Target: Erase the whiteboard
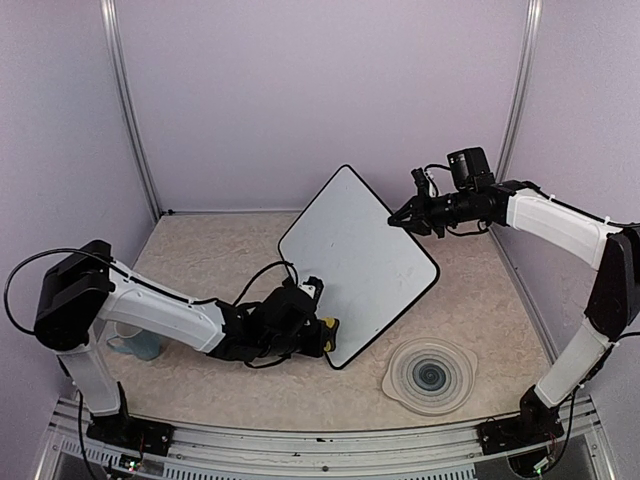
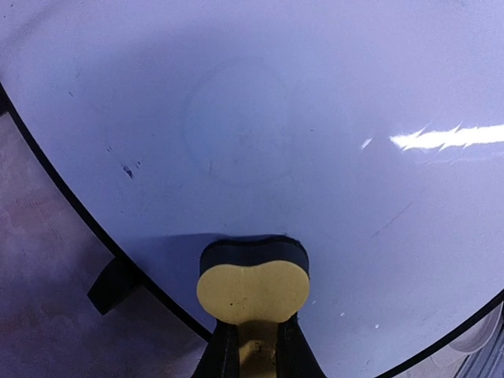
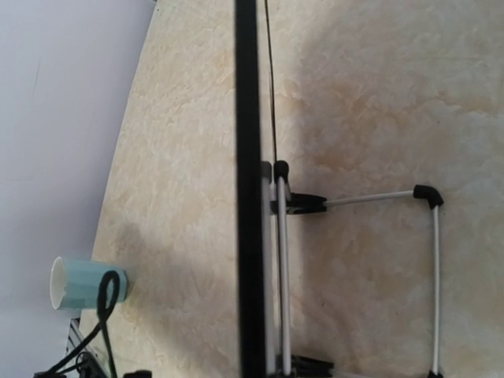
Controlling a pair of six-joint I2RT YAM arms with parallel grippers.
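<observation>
- Two closed grips share the job. The left gripper (image 2: 253, 350) pinches a yellow eraser (image 2: 252, 290) with its black felt facing forward, probably so it can press flat on the board.
- The felt appears to touch the lower part of the whiteboard (image 2: 331, 102). A dark speck (image 2: 127, 169) sits up-left of it.
- The right gripper (image 1: 408, 214) clamps the board's upper-right edge, likely bracing it as it leans on its wire stand (image 3: 433, 268).
</observation>
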